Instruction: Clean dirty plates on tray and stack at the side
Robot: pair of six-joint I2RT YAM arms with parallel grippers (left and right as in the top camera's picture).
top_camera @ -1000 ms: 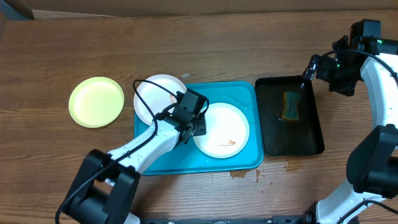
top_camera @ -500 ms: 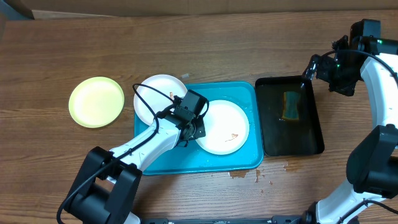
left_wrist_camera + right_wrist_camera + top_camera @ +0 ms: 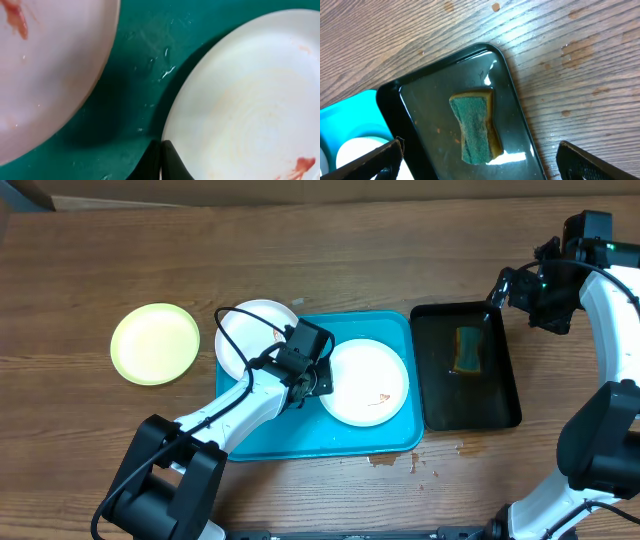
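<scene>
While its jaws are closed together against the left rim of a white plate (image 3: 365,382) (whether they pinch it is unclear), the left gripper (image 3: 320,379) sits low inside the turquoise tray (image 3: 300,435); that plate bears an orange-brown smear. A second white plate (image 3: 250,335) overhangs the tray's upper-left rim, and a yellow-green plate (image 3: 155,344) lies apart on the wooden table (image 3: 400,250). The right gripper (image 3: 480,150), jaws wide open, hovers above a black tray (image 3: 495,405) holding a sponge (image 3: 467,350)

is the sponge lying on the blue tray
No, the sponge lies in the black tray, which stands beside the turquoise tray.
</scene>
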